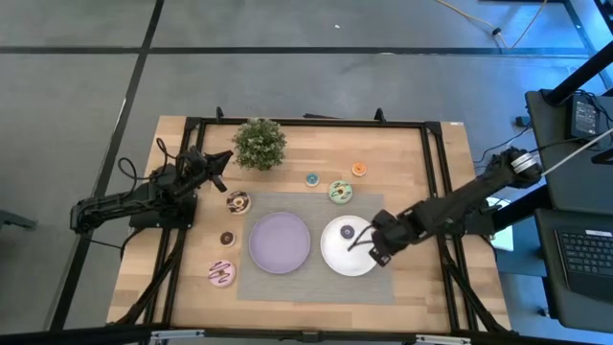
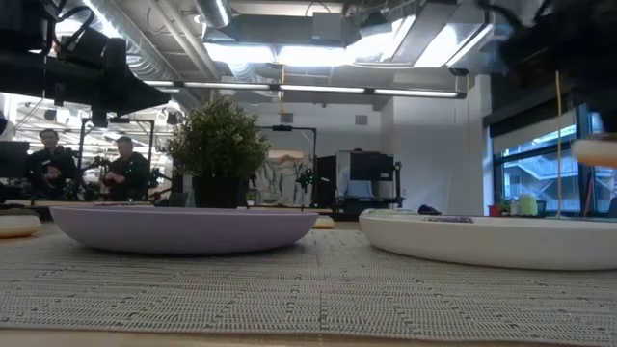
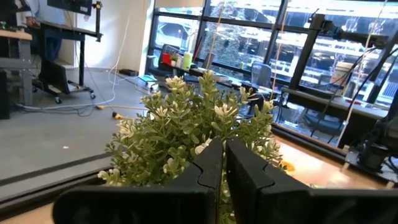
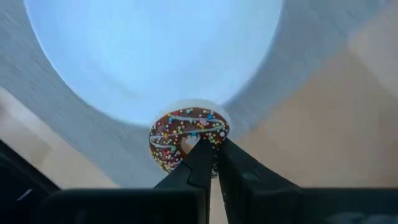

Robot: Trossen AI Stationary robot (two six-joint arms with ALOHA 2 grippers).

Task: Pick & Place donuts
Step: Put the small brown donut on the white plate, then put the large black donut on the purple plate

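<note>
Right gripper (image 4: 214, 163) pinching face-up donut (image 4: 188, 135) rim.

The wooden table (image 1: 402, 153) carries a grey mat (image 1: 316, 287) at its near edge, a potted plant (image 1: 260, 143) by the far edge, and scattered donuts (image 1: 238, 201).

Counter (image 1: 412, 153): pale wood, matt, visible grain. Mat (image 2: 318, 280): grey woven cloth, coarse ribbed texture. White plate (image 2: 501, 241) and lilac plate (image 2: 178, 229): smooth, faint sheen. Chocolate donut (image 4: 186, 134): glossy icing, coloured sprinkles. Right tool (image 4: 211, 158): dark matt plastic.
</note>
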